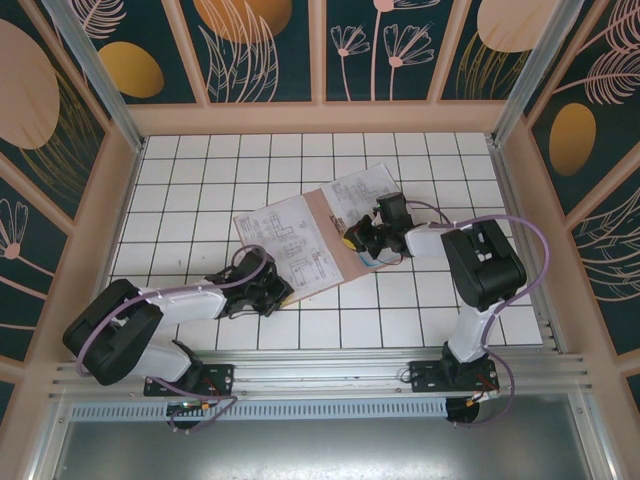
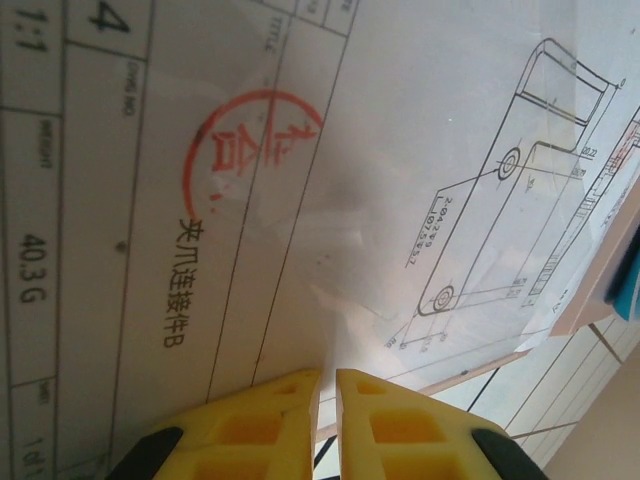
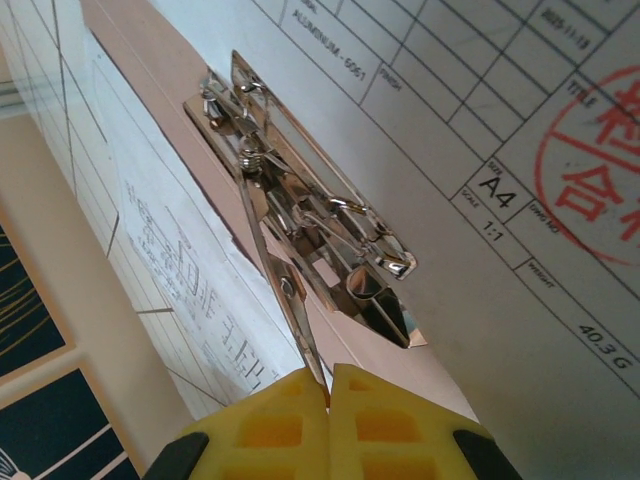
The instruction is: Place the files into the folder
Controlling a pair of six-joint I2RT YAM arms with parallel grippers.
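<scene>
The pinkish-brown folder lies open mid-table. A white printed sheet with a red stamp rests on its left half and another printed page on its right. My left gripper is at the sheet's near corner. In the left wrist view its yellow fingers are slightly apart at the edge of the white sheet. A sliver of the teal sheet shows at the right. My right gripper is shut on the lever of the folder's metal clip, with the folder card below it.
White tiled tabletop is ringed by a wooden rim and patterned walls. An aluminium rail carries both arm bases along the near edge. Bare tiles lie behind and to the right of the folder.
</scene>
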